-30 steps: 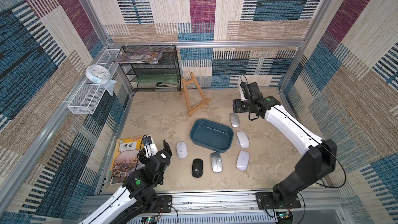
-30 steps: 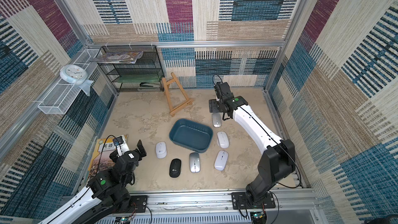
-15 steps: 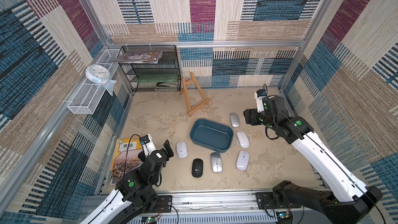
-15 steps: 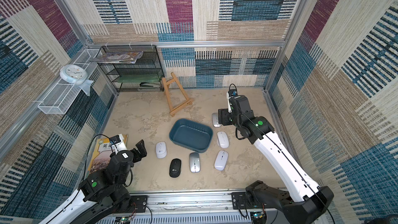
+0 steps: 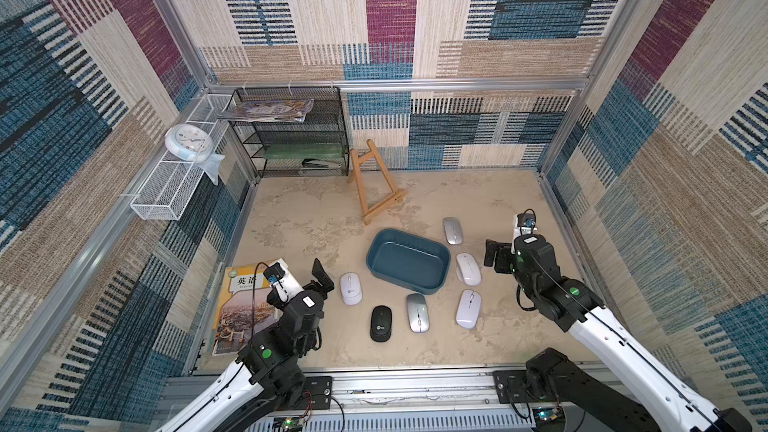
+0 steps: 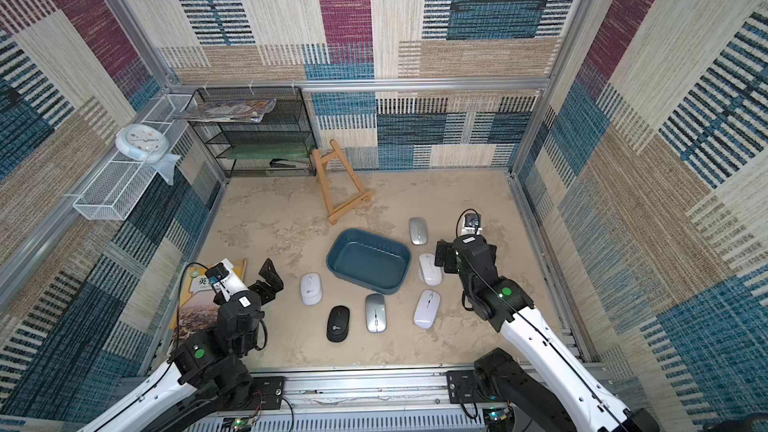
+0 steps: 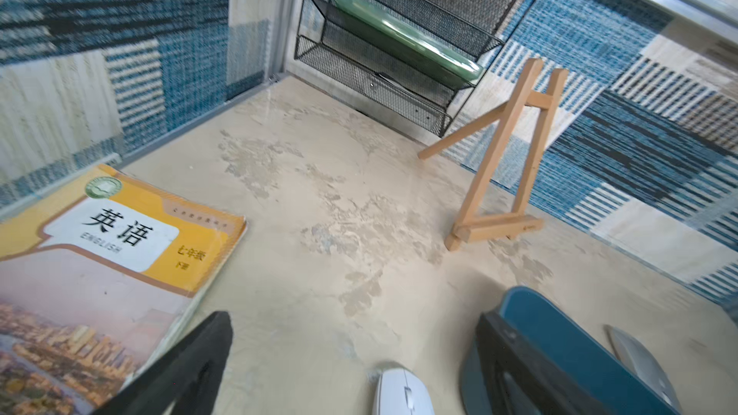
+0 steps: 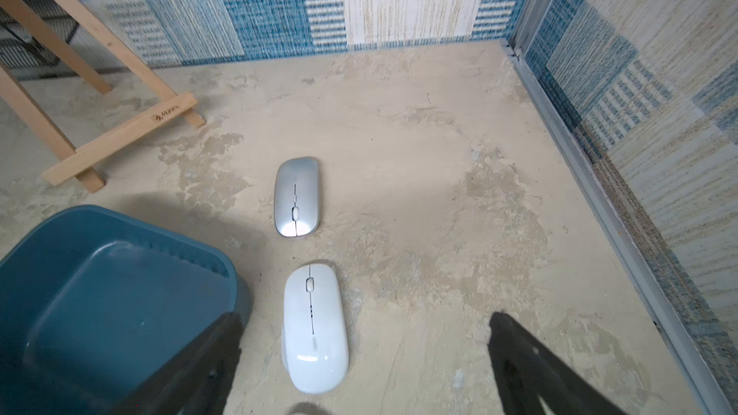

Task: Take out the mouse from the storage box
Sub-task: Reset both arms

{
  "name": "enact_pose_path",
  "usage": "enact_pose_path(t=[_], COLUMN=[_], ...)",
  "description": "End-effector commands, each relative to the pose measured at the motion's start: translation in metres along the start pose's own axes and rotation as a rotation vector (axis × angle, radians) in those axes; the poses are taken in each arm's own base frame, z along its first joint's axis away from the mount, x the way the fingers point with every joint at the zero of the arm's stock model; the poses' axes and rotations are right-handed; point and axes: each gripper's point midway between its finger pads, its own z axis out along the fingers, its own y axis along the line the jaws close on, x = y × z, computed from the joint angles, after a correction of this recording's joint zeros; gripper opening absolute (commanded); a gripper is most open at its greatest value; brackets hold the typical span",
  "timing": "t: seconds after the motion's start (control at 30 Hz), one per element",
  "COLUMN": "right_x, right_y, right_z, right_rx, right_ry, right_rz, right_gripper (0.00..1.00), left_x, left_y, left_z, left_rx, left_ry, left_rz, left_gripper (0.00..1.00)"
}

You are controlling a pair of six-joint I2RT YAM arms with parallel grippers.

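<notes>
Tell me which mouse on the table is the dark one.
The black mouse, lying beside the silver mouse at the near side of the table; the other five are white or silver.

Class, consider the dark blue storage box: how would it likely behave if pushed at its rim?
The storage box looks empty in both top views, so it is probably light and would slide rather than resist. Its walls are low and its base wide, so tipping seems unlikely. The smooth moulded plastic looks stiff but may be slippery to pinch.

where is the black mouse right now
In a top view the black mouse lies outside the blue box, on its robot-facing side, between a white mouse and a silver mouse.
</notes>
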Motion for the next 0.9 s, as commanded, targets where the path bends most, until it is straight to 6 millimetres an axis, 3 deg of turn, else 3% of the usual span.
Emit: enact_pose_path(t=[0.0, 0.1, 0.2, 0.33, 0.4, 0.57, 0.73, 0.87], right_x=[-0.027, -0.029, -0.035, -0.033, -0.028, -0.022, -0.024, -0.028], right_y=[0.009, 0.014, 0.015, 0.012, 0.009, 0.007, 0.005, 0.005], right_z=[-0.007, -0.016, -0.026, -0.027, -0.025, -0.020, -0.015, -0.012], right_rx=[-0.074, -0.145, -0.183, -0.172, -0.154, -0.133, -0.102, -0.081], right_ry=[-0.192, -0.292, -0.365, -0.379, -0.367, -0.366, -0.377, -0.379], right_rz=[0.040, 0.054, 0.050, 0.038, 0.036, -0.002, -0.020, -0.057], right_gripper=[0.99, 0.99, 0.99, 0.99, 0.99, 0.99, 0.99, 0.99], left_x=[-0.030, -0.035, -0.039, -0.043, -0.047, -0.045, -0.026, -0.006], left_y=[-0.004, -0.026, -0.040, -0.063, -0.052, 0.001, 0.017, 0.035], left_z=[0.006, 0.021, 0.046, 0.070, 0.081, 0.101, 0.125, 0.136], left_rx=[-0.068, -0.024, -0.050, 0.083, 0.026, -0.271, -0.355, -0.358], left_ry=[-0.163, -0.197, -0.144, -0.160, -0.152, -0.107, -0.022, 0.031], left_rz=[-0.089, -0.121, -0.013, 0.083, 0.138, 0.290, 0.445, 0.467], left_gripper=[0.99, 0.99, 0.99, 0.99, 0.99, 0.99, 0.99, 0.99])
